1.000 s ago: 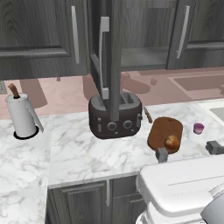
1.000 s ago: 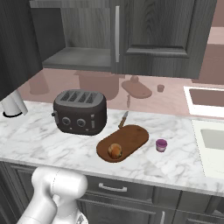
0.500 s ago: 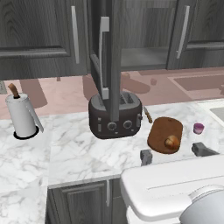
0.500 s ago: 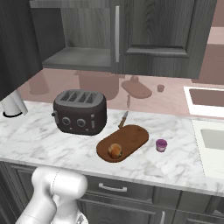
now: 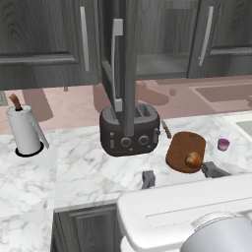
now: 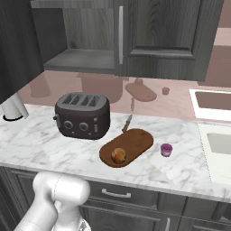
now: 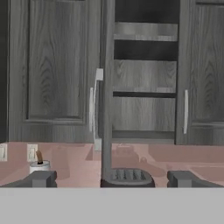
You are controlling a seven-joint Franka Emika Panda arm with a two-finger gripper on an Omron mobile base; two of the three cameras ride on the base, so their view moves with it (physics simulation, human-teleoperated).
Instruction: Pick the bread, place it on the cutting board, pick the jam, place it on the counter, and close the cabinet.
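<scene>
The gripper (image 5: 179, 175) has shifted to the left since a moment ago and hangs empty above the front edge of the counter (image 5: 83, 162), its fingers (image 7: 41, 178) spread wide apart and aimed at the cabinet (image 7: 57, 70), whose door (image 5: 116, 64) stands open edge-on straight ahead of it, above the toaster (image 5: 130, 129). Just beyond the gripper's right fingertip the bread (image 5: 193, 159) sits on the cutting board (image 5: 184, 149), with the jam (image 5: 223, 144) on the marble a little farther right, both unmoved. Well off to the gripper's left stands a paper towel roll (image 5: 24, 130).
</scene>
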